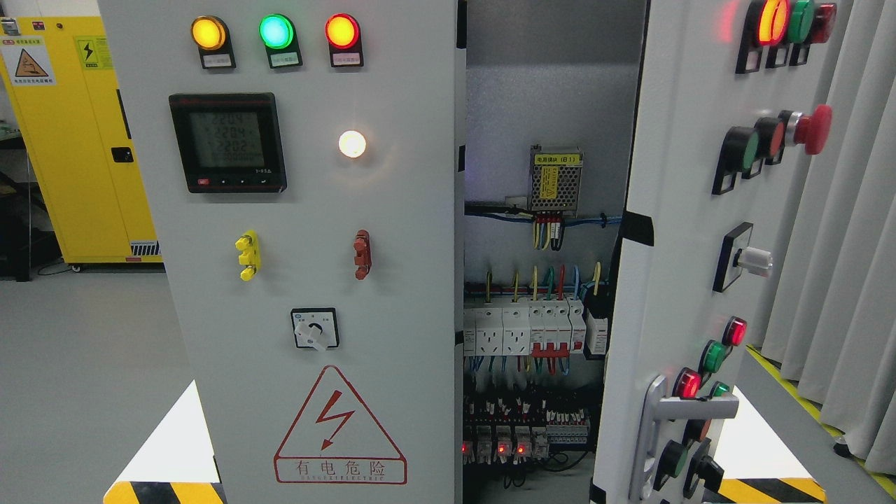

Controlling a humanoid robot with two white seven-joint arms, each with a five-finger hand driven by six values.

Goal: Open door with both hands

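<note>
Head view gives you no robot hand at all: neither arm shows, so you cannot tell whether the fingers are spread or curled, or holding anything. Take the left door [308, 280] as your landmark; it is closed, facing the camera, with its meter [227, 142] and three lit lamps. Just right of its edge the cabinet interior [535, 329] lies exposed, with breakers and coloured wiring, because the right door [672, 266] is already swung outward and stands nearly edge-on. That door's metal handle [658, 420] sits low, well right of the landmark, among push buttons. Judging from this, the right door looks done and the left one remains; its handle is not visible to you here. Left of the landmark stands a yellow cabinet [70, 140].
</note>
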